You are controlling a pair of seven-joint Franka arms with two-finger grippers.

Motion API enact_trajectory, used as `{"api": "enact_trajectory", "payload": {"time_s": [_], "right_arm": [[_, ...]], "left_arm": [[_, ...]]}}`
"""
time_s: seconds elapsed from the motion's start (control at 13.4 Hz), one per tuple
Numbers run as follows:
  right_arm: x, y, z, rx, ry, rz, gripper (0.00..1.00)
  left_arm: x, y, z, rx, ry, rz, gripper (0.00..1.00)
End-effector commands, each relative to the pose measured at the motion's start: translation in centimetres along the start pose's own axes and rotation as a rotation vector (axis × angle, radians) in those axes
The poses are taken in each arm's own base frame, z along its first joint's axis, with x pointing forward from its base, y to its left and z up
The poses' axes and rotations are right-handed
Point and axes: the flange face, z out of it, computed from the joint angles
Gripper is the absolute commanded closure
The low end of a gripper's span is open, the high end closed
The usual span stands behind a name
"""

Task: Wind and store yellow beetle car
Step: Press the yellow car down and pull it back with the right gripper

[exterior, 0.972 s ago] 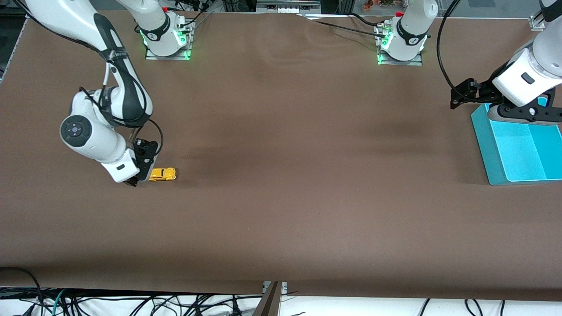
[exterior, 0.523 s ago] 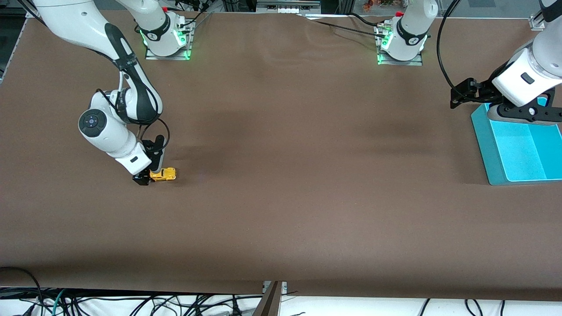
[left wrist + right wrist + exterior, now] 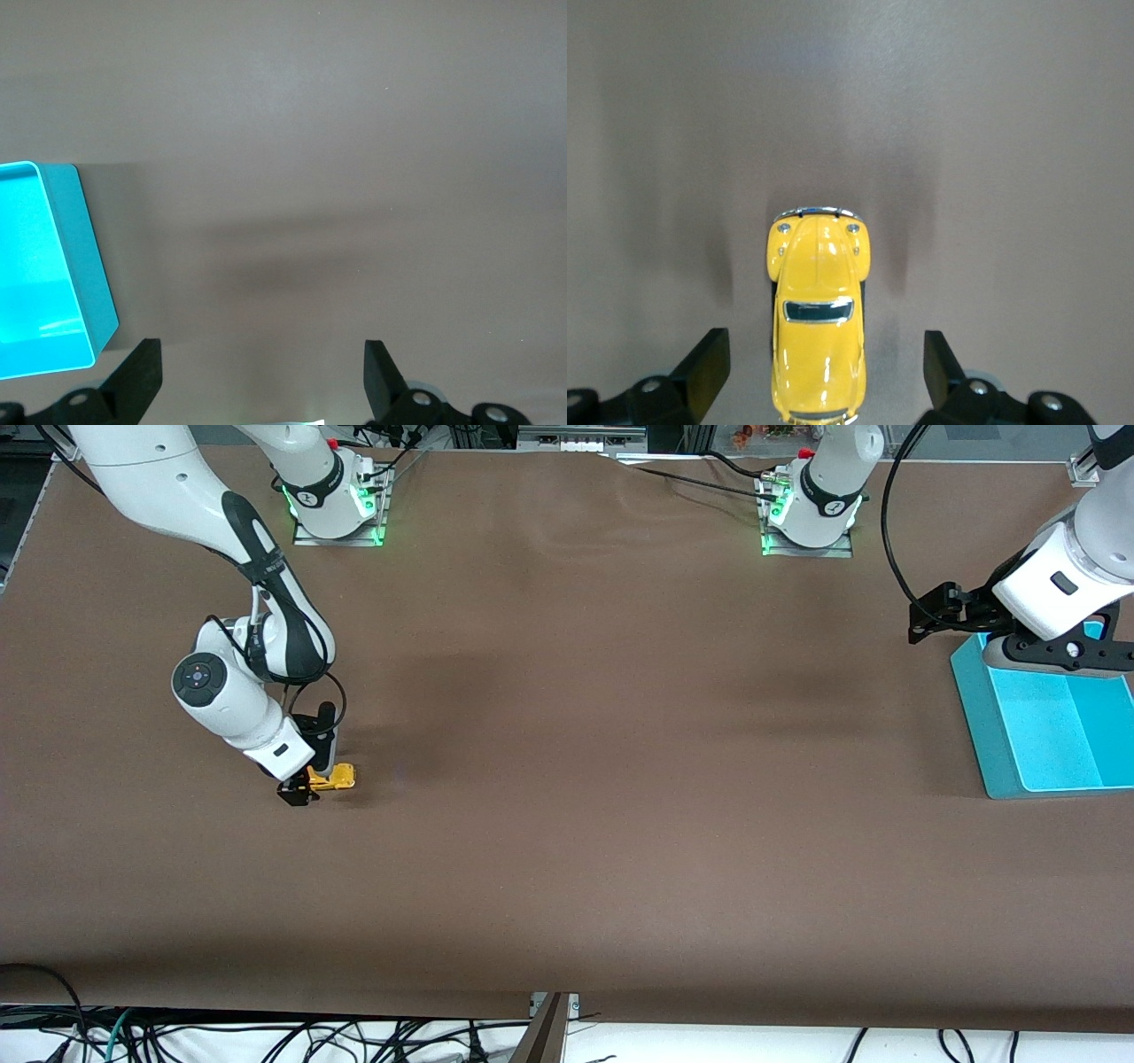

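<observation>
Front view: right arm bent low toward its own end of brown cloth-covered table (image 3: 567,779), right pincer (image 3: 306,786) down at tiny bright yellow beetle car (image 3: 335,779); car's long axis runs along table's length. Left arm waits, left pincer (image 3: 1059,657) over turquoise plastic bin (image 3: 979,717).

Left wrist view: left pincer (image 3: 263,382) spread, empty.

Right wrist view: right pincer (image 3: 827,365) spread wide, fingers straddling car (image 3: 819,314) untouched; nose points away from wrist.

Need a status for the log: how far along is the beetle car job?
Early. Nothing looks done: the car sits on the table, not wound or stored as far as visible. In hand: the right hand is down at the car, open, fingers either side, no grip. Left: grasp, wind, store. The left hand waits open by the blue bin.
</observation>
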Motion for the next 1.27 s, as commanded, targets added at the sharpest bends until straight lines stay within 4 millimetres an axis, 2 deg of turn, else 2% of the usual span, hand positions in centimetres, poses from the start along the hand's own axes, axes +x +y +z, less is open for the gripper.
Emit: {"api": "enact_trajectory", "payload": {"time_s": [0.0, 0.15, 0.22, 0.37, 0.52, 0.75, 0.9, 1.2], "right_arm": [[-0.4, -0.2, 0.3, -0.006, 0.009, -0.02, 0.14], [-0.5, -0.3, 0.2, -0.006, 0.009, -0.023, 0.44], [-0.4, -0.3, 0.3, -0.001, 0.01, -0.022, 0.76], [-0.5, -0.4, 0.3, 0.007, 0.012, -0.016, 0.83], [-0.4, -0.5, 0.4, 0.011, 0.013, -0.016, 0.83], [-1.2, -0.9, 1.6, 0.042, 0.012, -0.007, 0.83], [-3.0, -1.4, 2.7, 0.062, 0.008, 0.007, 0.83], [-9.3, -2.1, 4.1, 0.079, 0.006, -0.016, 0.83]], "left_arm": [[-0.8, -0.1, -0.3, 0.005, 0.0, -0.013, 0.0], [-0.8, -0.2, -0.3, 0.006, -0.002, -0.015, 0.0], [-0.8, -0.2, -0.3, 0.005, -0.002, -0.015, 0.0], [-0.8, -0.2, -0.3, 0.005, -0.002, -0.015, 0.0], [-0.8, -0.2, -0.3, 0.005, -0.002, -0.015, 0.0], [-0.9, -0.2, -0.3, 0.005, -0.003, -0.016, 0.0], [-0.9, -0.2, -0.2, 0.005, -0.006, -0.015, 0.0], [-0.9, -0.2, -0.2, 0.005, -0.006, -0.015, 0.0]]}}
